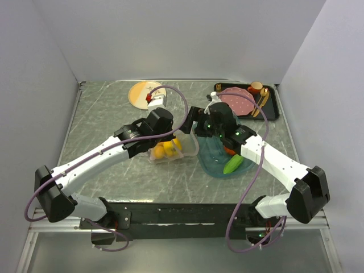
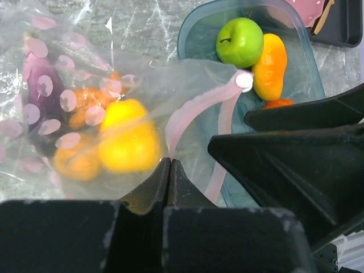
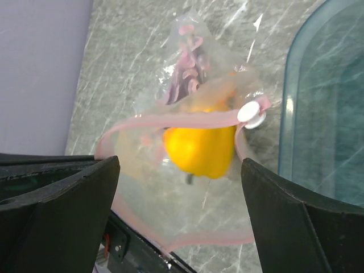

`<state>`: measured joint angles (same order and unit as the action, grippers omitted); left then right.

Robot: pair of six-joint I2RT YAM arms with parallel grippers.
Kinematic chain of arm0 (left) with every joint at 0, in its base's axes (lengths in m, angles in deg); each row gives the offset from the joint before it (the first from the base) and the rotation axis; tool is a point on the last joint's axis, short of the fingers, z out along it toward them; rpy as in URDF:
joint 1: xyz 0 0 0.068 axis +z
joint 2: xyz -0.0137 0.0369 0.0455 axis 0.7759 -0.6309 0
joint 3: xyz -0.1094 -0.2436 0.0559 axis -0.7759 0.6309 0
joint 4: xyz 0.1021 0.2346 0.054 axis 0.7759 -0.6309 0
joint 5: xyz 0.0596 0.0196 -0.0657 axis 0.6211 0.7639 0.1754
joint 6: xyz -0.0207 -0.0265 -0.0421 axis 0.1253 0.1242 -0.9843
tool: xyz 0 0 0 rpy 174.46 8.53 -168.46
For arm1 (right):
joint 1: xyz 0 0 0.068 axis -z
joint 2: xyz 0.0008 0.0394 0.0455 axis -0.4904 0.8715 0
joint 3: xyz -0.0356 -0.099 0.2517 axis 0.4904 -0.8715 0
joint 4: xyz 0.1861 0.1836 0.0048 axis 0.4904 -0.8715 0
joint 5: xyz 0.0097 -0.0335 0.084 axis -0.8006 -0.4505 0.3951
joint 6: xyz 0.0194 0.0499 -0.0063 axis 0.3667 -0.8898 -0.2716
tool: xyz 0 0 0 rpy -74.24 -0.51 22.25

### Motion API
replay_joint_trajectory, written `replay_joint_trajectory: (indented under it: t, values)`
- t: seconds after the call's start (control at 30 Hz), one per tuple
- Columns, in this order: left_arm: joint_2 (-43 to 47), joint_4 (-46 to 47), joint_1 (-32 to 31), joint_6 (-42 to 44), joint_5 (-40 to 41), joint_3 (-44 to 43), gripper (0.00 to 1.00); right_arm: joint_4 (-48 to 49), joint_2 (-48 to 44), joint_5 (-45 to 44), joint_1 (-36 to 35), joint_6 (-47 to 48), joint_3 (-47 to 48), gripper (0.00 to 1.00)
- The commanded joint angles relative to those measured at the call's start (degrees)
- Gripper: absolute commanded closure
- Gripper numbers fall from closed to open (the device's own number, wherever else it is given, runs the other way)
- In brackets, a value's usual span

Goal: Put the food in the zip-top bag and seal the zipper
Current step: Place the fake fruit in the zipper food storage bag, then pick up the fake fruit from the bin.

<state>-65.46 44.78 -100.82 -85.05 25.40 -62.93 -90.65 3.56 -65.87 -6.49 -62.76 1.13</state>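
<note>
The zip-top bag (image 1: 170, 151) lies between the arms with its mouth held open. My left gripper (image 2: 169, 162) is shut on the pink zipper (image 2: 190, 111) at the bag's rim. Through the plastic I see a yellow pepper (image 2: 128, 139), a purple eggplant (image 2: 40, 91) and orange pieces (image 2: 79, 162). My right gripper (image 3: 181, 165) stands open and empty in front of the bag mouth, the pepper (image 3: 202, 149) just behind the zipper (image 3: 170, 120). A green apple (image 2: 243, 41), an orange piece (image 2: 270, 65) and a tomato (image 2: 278, 103) lie in the teal tray (image 2: 196, 28). A cucumber (image 1: 233, 165) lies there too.
The teal tray (image 1: 211, 165) sits just right of the bag, under my right arm. A black tray with a pink plate (image 1: 242, 101) stands at the back right. A pale round plate (image 1: 139, 94) lies at the back.
</note>
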Motion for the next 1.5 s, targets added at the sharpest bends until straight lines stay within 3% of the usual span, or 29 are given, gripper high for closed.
replay_joint_trajectory:
  t: [0.0,0.17,0.27,0.37,0.47,0.6,0.97,1.47]
  values:
    - [2.6,1.6,0.1,-0.1,0.8,-2.5,0.99,0.0,-2.3,-0.7,0.6,0.3,2.1,0.04]
    - [2.1,0.3,0.3,0.0,3.0,-3.6,0.99,-2.0,-7.6,-5.8,4.4,-0.1,-1.1,0.05]
    - [1.9,-2.0,1.5,-1.1,4.9,-5.1,0.99,-4.0,-10.5,-6.8,11.5,0.8,-4.0,0.05]
    - [2.0,1.6,7.6,-1.2,-6.6,-4.6,0.99,-8.0,-8.0,-8.5,16.8,4.7,-3.5,0.04]
    - [0.3,-0.1,7.7,0.2,-5.3,-6.9,0.99,-9.5,-2.3,-7.1,19.1,8.5,-1.3,0.02]
    - [-2.6,-2.3,7.7,1.5,-6.0,-9.0,0.99,-9.6,4.7,-5.9,19.2,9.3,3.0,0.01]
    - [-0.6,1.2,7.7,0.3,-9.5,-4.8,0.99,-10.1,22.9,-9.0,19.8,10.0,14.7,0.0]
    - [0.2,2.3,7.7,0.4,-10.4,-4.0,0.99,-8.8,31.6,-8.3,19.8,11.3,18.3,0.01]
